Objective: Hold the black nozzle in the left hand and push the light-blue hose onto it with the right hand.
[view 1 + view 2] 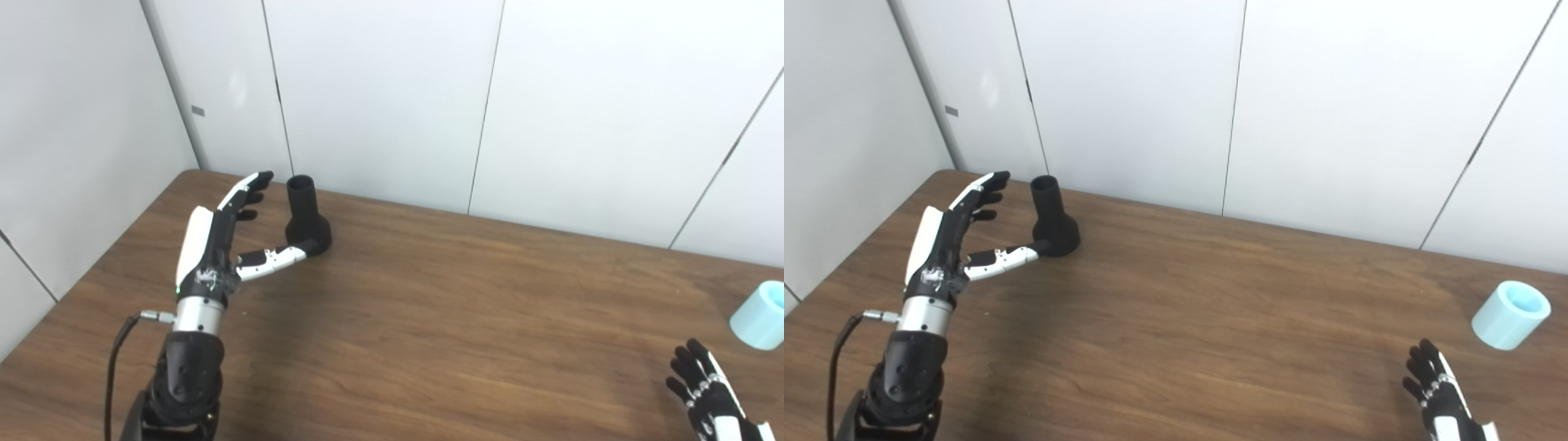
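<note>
standing near the table (pixel 1213 343) corner, black nozzle (pixel 1053 220) beside left hand (pixel 949 239).

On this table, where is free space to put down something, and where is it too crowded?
The widest bare stretch of the table lies in the middle, between the black nozzle and the light-blue hose. The near edge between both arms is bare too. It is crowded at the far left, where the open left robot hand flanks the nozzle, and near the right robot hand.

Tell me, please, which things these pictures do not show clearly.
- Light-blue hose: cut by the right edge in the left eye view.
- Right hand: cut by the bottom edge in both views.
- Left hand thumb against black nozzle: contact unclear.
</note>
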